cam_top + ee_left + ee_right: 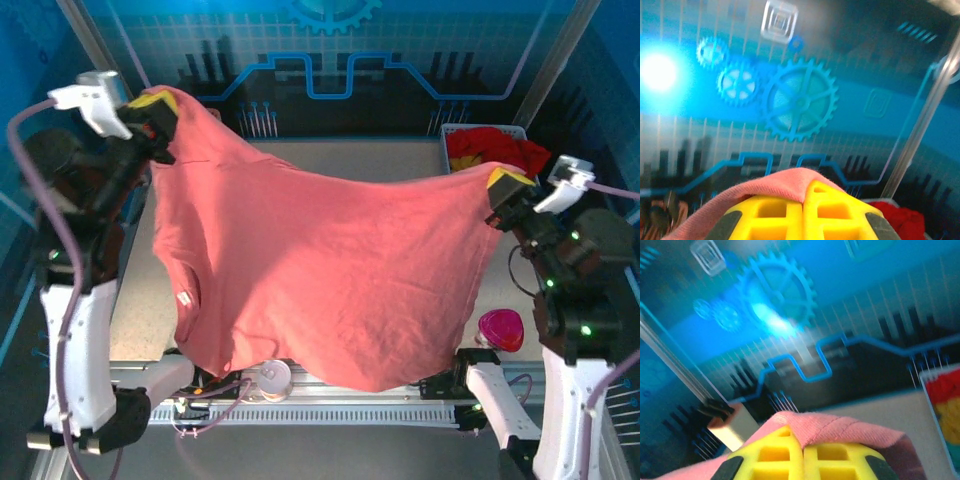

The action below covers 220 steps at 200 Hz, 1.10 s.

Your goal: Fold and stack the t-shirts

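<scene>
Top external: You've got the salmon-pink t-shirt (320, 260) strung up between both arms, lifted off the table (330, 150). Your left gripper (155, 103) pinches one end at the upper left of the frame. Your right gripper (503, 183) pinches the other at the middle right, lower in the frame.

Wrists: Agreed. On each wrist camera the yellow fingers are pressed together with a fold of pink cloth caught between them, no gap on either side. Both grips look sound to me.

Top external: Your next move turns on the held edge. It runs across the frame from upper left down to the right, sagging in the middle. The body hangs from it toward the bottom of the frame, hem down by the rail (380, 408).

Wrists: So the cloth lies below both sets of jaws, on the side of the arm bases. To lay it flat, I'd judge you must carry both arms together with that line taut. Neither arm is nearer — each owns an end. Which edge of the shirt you hold, I can't tell.

Top external: The red and yellow t-shirts (495, 150) sit in the basket (446, 150) at the upper right, just beside your right gripper — mind that side.
</scene>
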### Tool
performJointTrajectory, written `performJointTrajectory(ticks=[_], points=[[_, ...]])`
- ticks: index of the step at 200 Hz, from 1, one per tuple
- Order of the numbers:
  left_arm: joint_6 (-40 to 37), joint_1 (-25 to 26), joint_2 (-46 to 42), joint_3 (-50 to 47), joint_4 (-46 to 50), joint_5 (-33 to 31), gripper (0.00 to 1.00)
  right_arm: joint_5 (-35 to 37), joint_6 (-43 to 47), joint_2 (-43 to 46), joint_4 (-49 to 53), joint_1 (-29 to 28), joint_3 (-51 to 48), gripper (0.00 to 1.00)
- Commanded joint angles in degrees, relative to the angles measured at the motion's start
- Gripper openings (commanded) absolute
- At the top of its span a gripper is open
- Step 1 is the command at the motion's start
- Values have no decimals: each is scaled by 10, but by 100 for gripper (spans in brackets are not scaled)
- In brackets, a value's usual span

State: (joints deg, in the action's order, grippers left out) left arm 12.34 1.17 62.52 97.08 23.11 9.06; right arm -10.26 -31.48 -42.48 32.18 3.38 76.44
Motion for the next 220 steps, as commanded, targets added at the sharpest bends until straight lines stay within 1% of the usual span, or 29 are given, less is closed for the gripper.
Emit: performJointTrajectory(ticks=[1, 17, 38, 64, 86, 115, 140, 178, 220], points=[[-5, -8, 28, -57, -68, -29, 0, 14, -7, -35, -26, -7, -82, 0], [3, -9, 56, -104, -94, -33, 0, 10, -4, -65, -73, -7, -140, 0], [24, -12, 94, -166, -142, -33, 0, 5, 3, -118, -135, -7, -190, 0], [54, -15, 144, -224, -197, -25, 0, 1, 14, -193, -210, -5, -223, 0], [62, -16, 184, -256, -236, -22, 0, -23, 19, -263, -267, -2, -227, 0], [66, -17, 233, -273, -256, -19, 0, -35, 28, -339, -297, -1, -214, 0], [66, -17, 254, -285, -270, -21, 0, -31, 33, -368, -316, 1, -219, 0], [78, -18, 261, -299, -277, -20, 0, -22, 37, -392, -318, 9, -225, 0], [107, -19, 243, -323, -277, -25, 0, -21, 38, -422, -292, 19, -216, 0]])
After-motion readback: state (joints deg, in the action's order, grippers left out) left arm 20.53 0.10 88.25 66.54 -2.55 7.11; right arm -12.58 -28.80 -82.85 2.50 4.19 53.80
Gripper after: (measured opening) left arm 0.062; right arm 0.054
